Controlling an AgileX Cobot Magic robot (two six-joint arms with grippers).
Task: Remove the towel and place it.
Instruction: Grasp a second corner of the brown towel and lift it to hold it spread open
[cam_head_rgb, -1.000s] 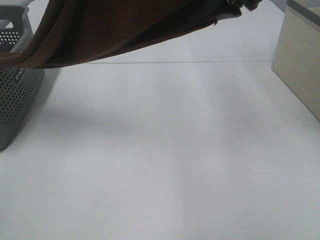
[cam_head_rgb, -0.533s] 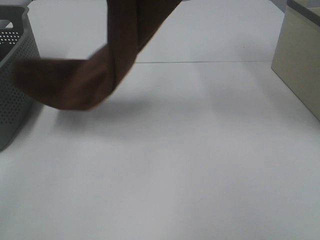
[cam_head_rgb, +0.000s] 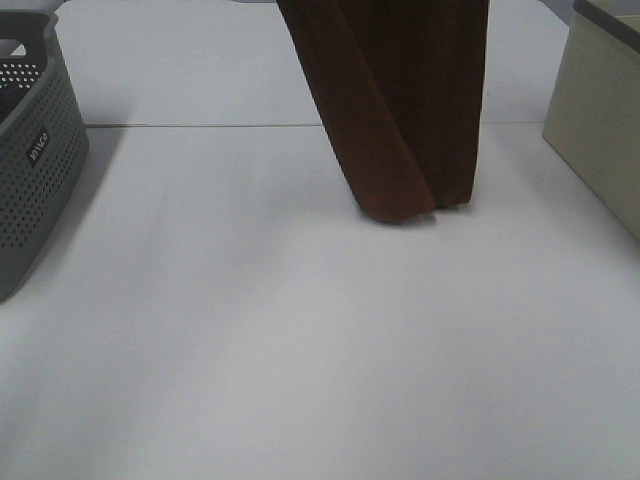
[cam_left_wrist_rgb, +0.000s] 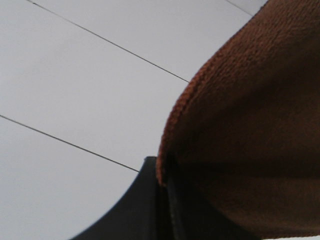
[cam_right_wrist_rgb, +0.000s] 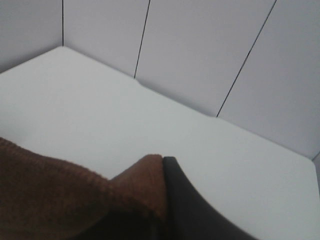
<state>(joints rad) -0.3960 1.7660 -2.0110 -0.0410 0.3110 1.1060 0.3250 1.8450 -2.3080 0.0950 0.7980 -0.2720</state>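
Towel (cam_head_rgb: 400, 110) hangs over the table (cam_head_rgb: 250, 350), left claw (cam_left_wrist_rgb: 162, 175) and right claw (cam_right_wrist_rgb: 165, 170) clamping it.

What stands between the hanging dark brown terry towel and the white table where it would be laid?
Nothing visible. The dark brown terry towel hangs over a bare stretch of the white table. The grey perforated plastic basket sits far left and the beige box far right, both apart from it.

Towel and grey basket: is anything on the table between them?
Nothing. In the exterior high view, only bare white table lies between the hanging towel and the grey basket at the left edge.
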